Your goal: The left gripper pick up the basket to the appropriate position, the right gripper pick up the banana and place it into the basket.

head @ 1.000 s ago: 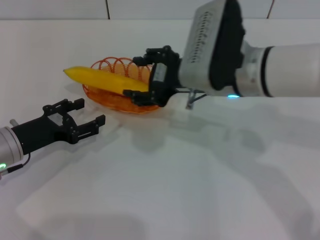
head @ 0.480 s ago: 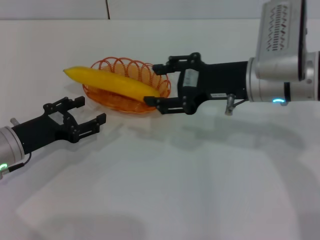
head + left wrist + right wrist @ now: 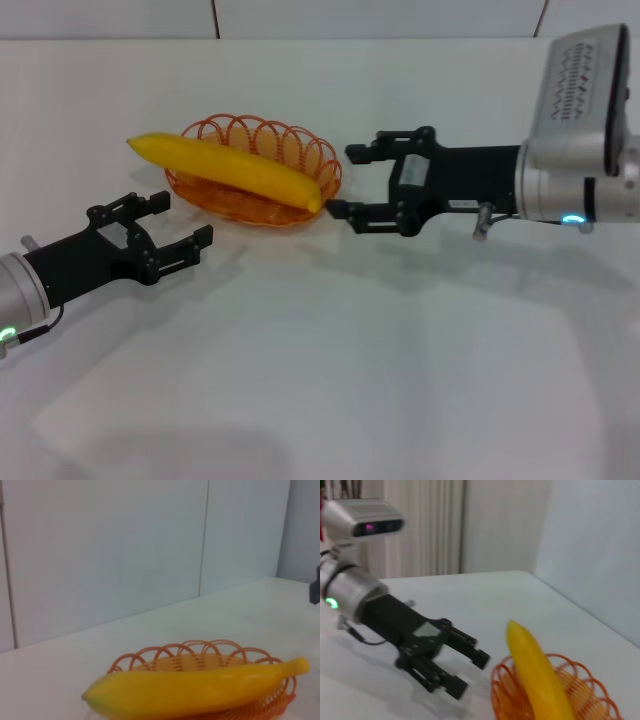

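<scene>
My right gripper (image 3: 350, 182) has drawn back from the basket (image 3: 300, 150) toward the right edge of the tabletop (image 3: 400, 360); half a second ago its fingers straddled the banana's near end, and now they stand just clear of it, spread wide with nothing between them. The banana (image 3: 230, 170) has stayed where it lay, resting slantwise across the basket, its blunt end overhanging the rim on the left side and its other tip poking over the rim nearest my right fingers. The basket sits just left of the middle of the tabletop. My left gripper (image 3: 168, 222) has not shifted: it waits low near the left edge, just short of the basket, its fingers parted and empty. From the right wrist, my left gripper (image 3: 467, 667) shows beside the basket (image 3: 502, 690).
</scene>
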Robot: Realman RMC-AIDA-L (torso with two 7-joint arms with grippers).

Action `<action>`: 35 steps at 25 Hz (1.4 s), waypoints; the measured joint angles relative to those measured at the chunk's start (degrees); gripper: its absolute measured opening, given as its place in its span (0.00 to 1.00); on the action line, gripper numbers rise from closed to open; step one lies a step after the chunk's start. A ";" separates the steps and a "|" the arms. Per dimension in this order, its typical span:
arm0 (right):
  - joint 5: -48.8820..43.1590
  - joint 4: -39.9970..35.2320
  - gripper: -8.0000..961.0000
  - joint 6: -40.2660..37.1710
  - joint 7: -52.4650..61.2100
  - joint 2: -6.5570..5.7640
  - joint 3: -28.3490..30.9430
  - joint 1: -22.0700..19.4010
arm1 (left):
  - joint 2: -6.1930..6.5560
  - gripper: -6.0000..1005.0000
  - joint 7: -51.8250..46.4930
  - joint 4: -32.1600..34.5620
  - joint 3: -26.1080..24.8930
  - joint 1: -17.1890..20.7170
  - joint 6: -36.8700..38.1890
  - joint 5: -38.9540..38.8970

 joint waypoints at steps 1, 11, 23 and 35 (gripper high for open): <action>0.01 0.81 0.74 -0.01 -0.20 0.00 0.59 0.05 | 0.00 0.80 0.01 0.00 0.03 -0.04 0.03 0.00; -0.79 4.45 0.74 -1.72 -3.10 -0.30 3.09 -0.04 | 0.04 0.80 0.03 0.00 0.06 0.18 0.10 -0.64; -1.44 7.99 0.75 -2.40 -3.69 -0.59 5.26 0.14 | 0.02 0.80 0.04 0.00 0.07 0.18 0.09 -0.64; -1.51 8.12 0.77 -4.14 -4.89 -0.61 5.61 -0.14 | -0.10 0.80 2.27 -0.79 0.33 0.83 0.09 -2.11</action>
